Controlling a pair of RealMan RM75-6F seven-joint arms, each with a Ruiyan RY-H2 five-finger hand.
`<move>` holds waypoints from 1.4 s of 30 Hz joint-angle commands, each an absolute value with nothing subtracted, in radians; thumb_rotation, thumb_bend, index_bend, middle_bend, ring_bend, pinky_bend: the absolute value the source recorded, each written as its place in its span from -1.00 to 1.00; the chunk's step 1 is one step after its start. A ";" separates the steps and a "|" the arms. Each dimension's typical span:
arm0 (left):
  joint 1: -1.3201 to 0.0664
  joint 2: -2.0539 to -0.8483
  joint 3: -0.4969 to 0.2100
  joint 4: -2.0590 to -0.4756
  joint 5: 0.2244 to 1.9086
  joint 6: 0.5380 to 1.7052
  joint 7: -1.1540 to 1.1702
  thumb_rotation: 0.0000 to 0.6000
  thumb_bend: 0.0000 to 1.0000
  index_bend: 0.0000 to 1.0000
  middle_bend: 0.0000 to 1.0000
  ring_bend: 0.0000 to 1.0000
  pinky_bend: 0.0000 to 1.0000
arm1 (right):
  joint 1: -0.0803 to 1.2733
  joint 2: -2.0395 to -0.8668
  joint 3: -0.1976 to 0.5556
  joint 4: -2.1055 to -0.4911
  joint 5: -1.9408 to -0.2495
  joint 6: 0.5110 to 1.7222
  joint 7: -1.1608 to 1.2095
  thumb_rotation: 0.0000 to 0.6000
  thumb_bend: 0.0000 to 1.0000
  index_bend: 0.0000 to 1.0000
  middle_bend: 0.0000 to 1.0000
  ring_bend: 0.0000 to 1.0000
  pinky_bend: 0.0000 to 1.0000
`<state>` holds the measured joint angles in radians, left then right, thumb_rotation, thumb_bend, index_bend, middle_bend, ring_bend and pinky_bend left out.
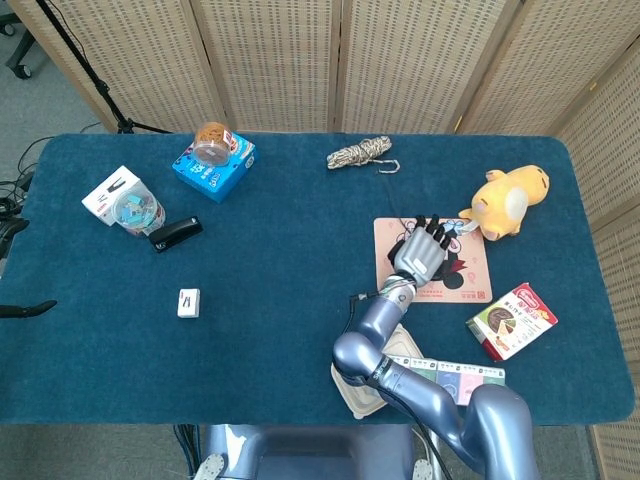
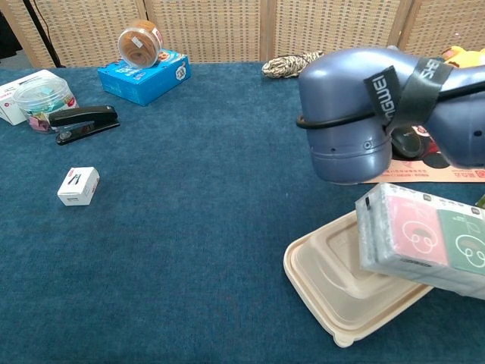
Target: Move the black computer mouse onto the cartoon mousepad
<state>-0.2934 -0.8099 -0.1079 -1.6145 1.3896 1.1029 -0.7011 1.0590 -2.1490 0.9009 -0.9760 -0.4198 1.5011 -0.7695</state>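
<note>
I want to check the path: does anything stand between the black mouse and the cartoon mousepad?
Nothing visible does. The right hand lies over the cartoon mousepad. The black mouse itself is hidden, probably under that hand and on the pad.

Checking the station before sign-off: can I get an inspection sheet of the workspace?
Surface: blue cloth table, no spills seen.
Job's things: cartoon mousepad lies flat; black mouse not plainly visible, probably under the hand.
Clutter: stapler, blue box, small white box, rope, plush toy, food container, tissue pack.
Hands: right hand over the mousepad, fingers spread; left hand open above the table's left edge.
Cables: some on the floor at the left edge.
Surroundings: wicker screens.
</note>
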 commanded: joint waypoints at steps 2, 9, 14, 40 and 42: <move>-0.292 -0.813 -0.106 -1.629 1.392 1.112 -0.671 1.00 -1.00 -1.00 -1.00 -1.00 -1.00 | 1.027 -2.044 0.858 -1.195 -0.489 1.493 -0.796 1.00 0.34 -0.68 -0.94 -1.00 -0.94; -0.285 -0.828 -0.106 -1.668 1.368 1.136 -0.557 1.00 -1.00 -1.00 -1.00 -1.00 -1.00 | 0.824 -1.752 0.750 -1.598 -0.515 1.363 -0.845 1.00 0.34 -0.71 -0.94 -1.00 -0.95; -0.266 -0.858 -0.107 -1.712 1.358 1.200 -0.422 1.00 -1.00 -1.00 -1.00 -1.00 -1.00 | 0.672 -1.496 0.672 -1.759 -0.542 1.184 -0.797 1.00 0.09 -0.81 -0.94 -1.00 -0.97; -0.159 -1.044 -0.073 -1.693 1.366 1.418 -0.111 1.00 -1.00 -1.00 -1.00 -1.00 -1.00 | 0.161 -1.098 0.208 -1.693 -1.309 1.327 -0.231 1.00 -1.00 -1.00 -1.00 -1.00 -1.00; -0.158 -1.039 -0.070 -1.695 1.365 1.411 -0.104 1.00 -1.00 -1.00 -1.00 -1.00 -1.00 | 0.137 -1.126 0.193 -1.662 -1.331 1.379 -0.211 1.00 -1.00 -1.00 -1.00 -1.00 -1.00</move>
<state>-0.1588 -1.0415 -0.0720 -1.6948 1.3661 1.4129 -0.1080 0.1768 -1.0938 0.2243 -1.7043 -1.2946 1.3221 -0.2448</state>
